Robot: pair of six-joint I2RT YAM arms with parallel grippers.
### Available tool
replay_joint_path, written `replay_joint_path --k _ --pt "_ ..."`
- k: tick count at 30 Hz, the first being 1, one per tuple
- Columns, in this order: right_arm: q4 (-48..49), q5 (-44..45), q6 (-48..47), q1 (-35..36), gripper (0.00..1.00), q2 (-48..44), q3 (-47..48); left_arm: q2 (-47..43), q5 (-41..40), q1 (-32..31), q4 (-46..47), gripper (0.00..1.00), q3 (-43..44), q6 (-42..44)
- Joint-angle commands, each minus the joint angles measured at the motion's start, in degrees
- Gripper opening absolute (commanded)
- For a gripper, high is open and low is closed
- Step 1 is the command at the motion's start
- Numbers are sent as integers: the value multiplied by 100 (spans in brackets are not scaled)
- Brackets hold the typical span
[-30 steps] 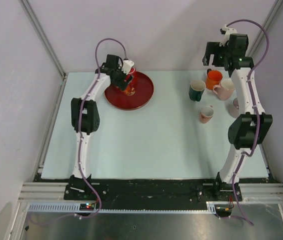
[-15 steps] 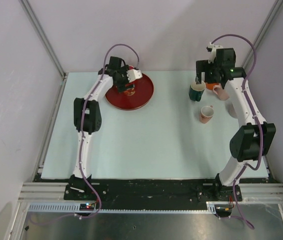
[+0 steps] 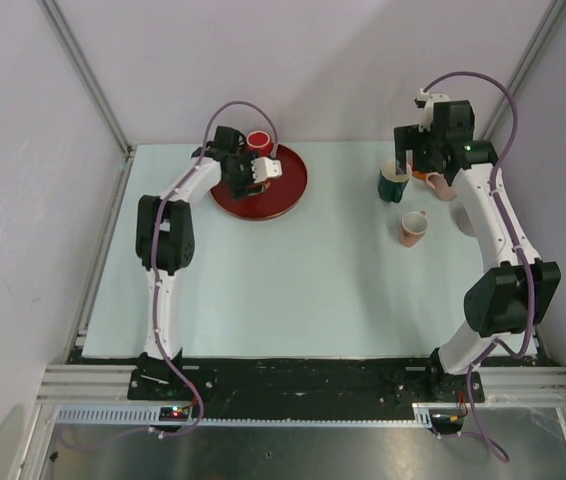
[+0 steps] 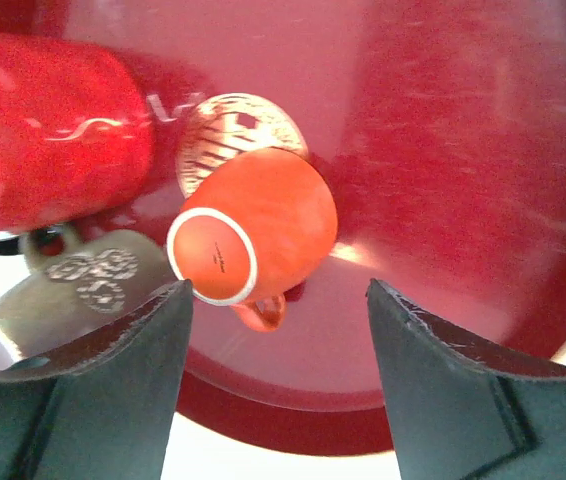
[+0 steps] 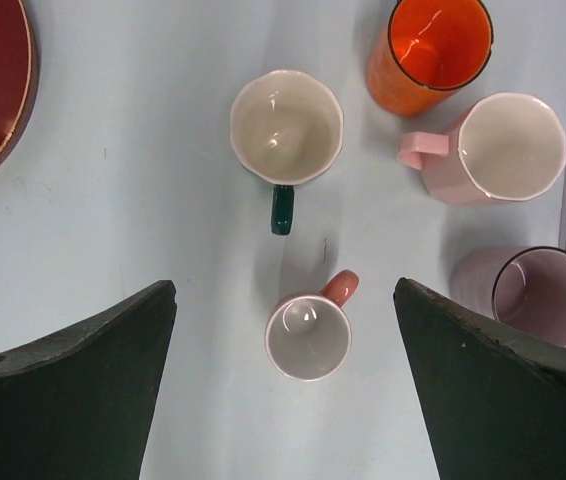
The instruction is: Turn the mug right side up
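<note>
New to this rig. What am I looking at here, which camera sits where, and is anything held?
Two robot arms are bolted at the near edge of a table. The wide picture is from a fixed camera above and behind them. The other two come from a camera on each wrist, the dark shapes at the bottom being that arm's own fingers. The left fingers stand open either side of a small orange mug, its base towards the camera, on a red plate beside a red mug. The right fingers hang open above five upright cups, among them a green-handled mug and a pink mug. Nothing is held.
</note>
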Motion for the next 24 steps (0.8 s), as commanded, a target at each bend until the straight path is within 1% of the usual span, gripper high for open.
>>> replay_joint_path --k 1,3,5,7,9,11,13,15,17,21,24 --pt "71 116 -86 54 95 -203 -111 -770 838 -96 -460 76 -720 -345" --pt "100 122 -81 66 96 -222 -184 -841 810 -127 -458 81 -827 -597" --pt "119 99 -73 73 95 -231 -244 -764 638 -159 -453 86 -720 -987" --pt "121 51 -62 86 96 -239 -281 -591 436 -195 -458 94 -436 -1434" --pt "122 31 -64 100 95 -237 -292 -306 276 -209 -455 98 48 -2042" --pt "104 43 -71 112 96 -237 -295 88 -82 -219 -452 99 868 -2830" --pt "78 60 -79 115 95 -241 -300 406 -552 -252 -469 99 1354 -3310" --pt "54 97 -88 123 95 -264 -330 532 -883 -291 -476 100 1418 -3390" --pt "39 141 -110 125 96 -287 -370 506 -992 -329 -490 99 1221 -3232" --pt "35 183 -114 120 95 -302 -446 316 -946 -357 -528 96 755 -2687" --pt "34 154 -56 125 96 -256 -441 285 -873 -373 -578 93 652 -2425"
